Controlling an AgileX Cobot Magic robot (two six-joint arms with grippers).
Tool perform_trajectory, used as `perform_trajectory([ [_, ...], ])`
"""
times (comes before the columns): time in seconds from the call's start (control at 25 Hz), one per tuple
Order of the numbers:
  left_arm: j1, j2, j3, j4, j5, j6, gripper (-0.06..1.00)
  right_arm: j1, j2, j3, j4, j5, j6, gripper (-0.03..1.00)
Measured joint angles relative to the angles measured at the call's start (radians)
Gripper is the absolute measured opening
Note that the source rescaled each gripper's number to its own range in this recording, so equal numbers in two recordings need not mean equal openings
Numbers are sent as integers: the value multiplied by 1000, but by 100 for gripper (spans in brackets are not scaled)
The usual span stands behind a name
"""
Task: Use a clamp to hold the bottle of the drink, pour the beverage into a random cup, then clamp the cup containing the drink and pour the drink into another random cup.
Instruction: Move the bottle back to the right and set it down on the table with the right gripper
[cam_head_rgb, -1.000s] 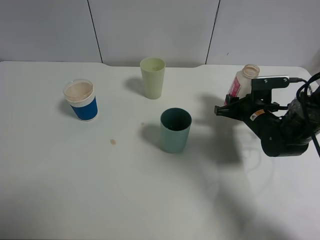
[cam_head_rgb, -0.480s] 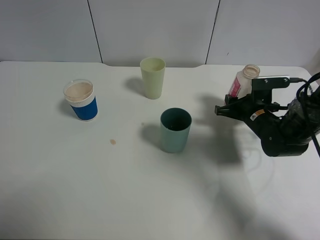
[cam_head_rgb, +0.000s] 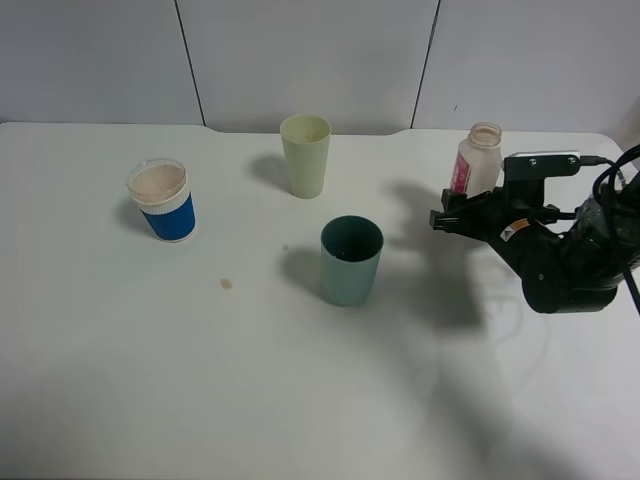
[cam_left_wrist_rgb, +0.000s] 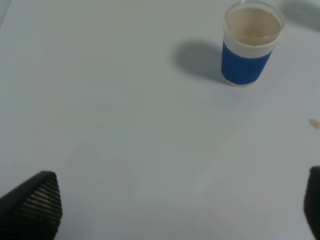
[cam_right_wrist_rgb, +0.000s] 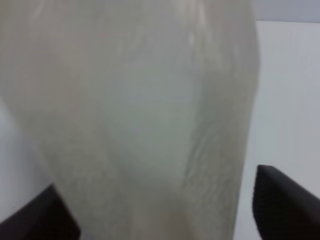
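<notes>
Flanking the upright drink bottle (cam_head_rgb: 478, 158) at upper right, the right gripper (cam_head_rgb: 462, 213) sat close against it, actual pinch unclear; the left gripper (cam_left_wrist_rgb: 170, 210) stood spread wide.

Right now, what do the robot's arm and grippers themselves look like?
The right arm is black, with bulky rounded joint housings, a small orange-and-white label, a pale camera bracket on top and black cables looping beside it. The right gripper is black and angular. The left gripper shows dark fingertips with a cross-hatched texture.
</notes>
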Motion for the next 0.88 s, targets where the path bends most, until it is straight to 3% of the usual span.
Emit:
perform_trajectory([
  [0.16, 0, 0, 0, 0, 0, 0, 94, 0, 0, 0, 8, 0, 35, 69],
  [0.48, 0, 0, 0, 0, 0, 0, 94, 0, 0, 0, 11, 0, 59, 74],
  [0.88, 0, 0, 0, 0, 0, 0, 94, 0, 0, 0, 11, 0, 71, 90],
])
